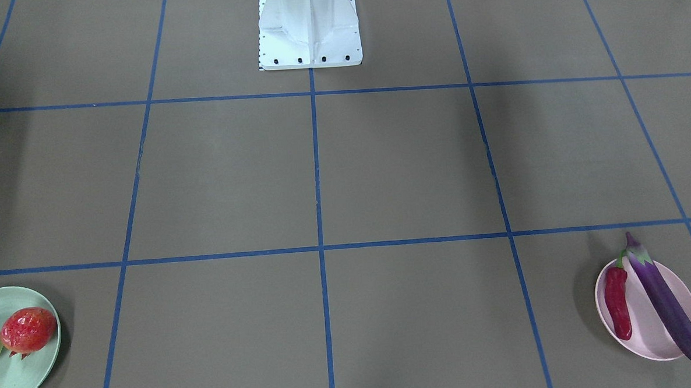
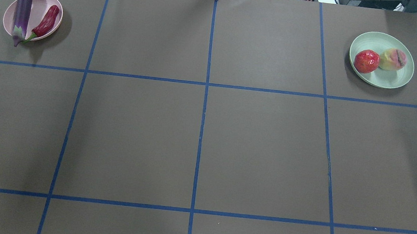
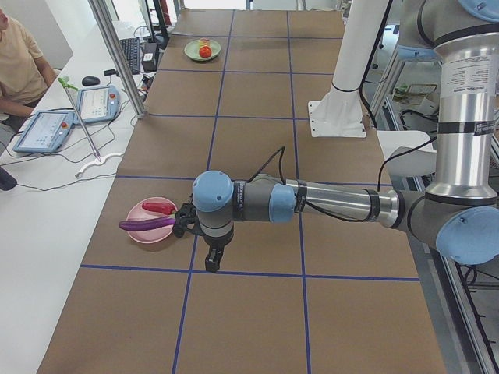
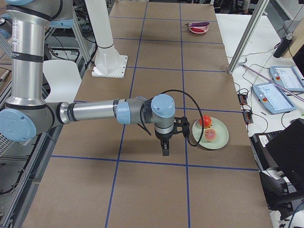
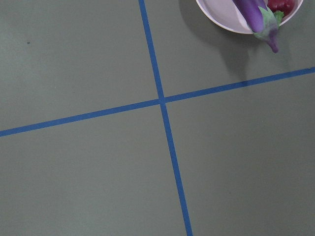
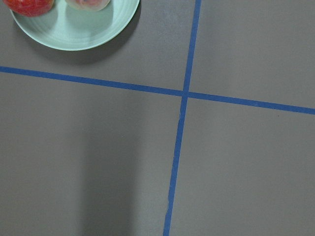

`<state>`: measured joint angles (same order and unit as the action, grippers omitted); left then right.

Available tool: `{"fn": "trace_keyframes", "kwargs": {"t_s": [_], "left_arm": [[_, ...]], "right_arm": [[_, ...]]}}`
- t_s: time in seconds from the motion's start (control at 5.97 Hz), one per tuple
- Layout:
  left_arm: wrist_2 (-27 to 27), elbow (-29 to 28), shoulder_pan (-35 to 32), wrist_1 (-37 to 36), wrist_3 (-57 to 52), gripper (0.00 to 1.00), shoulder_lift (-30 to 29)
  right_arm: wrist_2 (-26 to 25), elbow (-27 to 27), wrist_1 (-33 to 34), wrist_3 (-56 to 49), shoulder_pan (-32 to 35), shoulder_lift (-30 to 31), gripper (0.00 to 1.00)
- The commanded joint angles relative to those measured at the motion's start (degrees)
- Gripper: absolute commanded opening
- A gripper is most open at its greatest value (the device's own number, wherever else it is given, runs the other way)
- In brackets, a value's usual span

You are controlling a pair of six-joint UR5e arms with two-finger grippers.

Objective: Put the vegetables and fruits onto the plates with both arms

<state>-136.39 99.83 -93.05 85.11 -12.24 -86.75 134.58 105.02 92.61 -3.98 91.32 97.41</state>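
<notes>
At the far left corner of the brown table (image 2: 259, 149), as the overhead view has it, the pale pink plate (image 2: 41, 6) holds both vegetables. The purple eggplant (image 2: 23, 10) lies across it with each end past the rim, its cap toward the robot. The red chili pepper (image 2: 46, 22) lies close beside it, green stem over the near rim.

At the far right corner, the mint green plate (image 2: 387, 78) carries the red pomegranate-like fruit (image 2: 366, 61) and the peach (image 2: 392, 59), side by side and touching.

The left arm (image 3: 327, 204) reaches out high over the table. Its left gripper (image 3: 210, 263) points down near the pink plate and touches nothing. The right arm (image 4: 95, 113) mirrors it, with the right gripper (image 4: 165, 151) pointing down near the mint plate. Only the side views show the fingers (the wrist cameras catch just blue tape lines and plate edges), so I cannot tell whether either pair is spread or closed.

The white base block (image 1: 309, 29) stands at the robot's edge.
</notes>
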Motion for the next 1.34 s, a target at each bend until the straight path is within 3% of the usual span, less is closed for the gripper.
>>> {"fn": "trace_keyframes", "kwargs": {"t_s": [0.0, 1.17], "left_arm": [[-0.6, 1.1, 0.0, 0.1, 0.0, 1.00, 0.9], [-0.7, 3.9, 0.1, 0.1, -0.4, 1.00, 4.7]], "right_arm": [[0.1, 0.0, -0.1, 0.2, 0.0, 0.2, 1.00], [-0.1, 0.4, -0.1, 0.6, -1.0, -0.1, 1.00]]}}
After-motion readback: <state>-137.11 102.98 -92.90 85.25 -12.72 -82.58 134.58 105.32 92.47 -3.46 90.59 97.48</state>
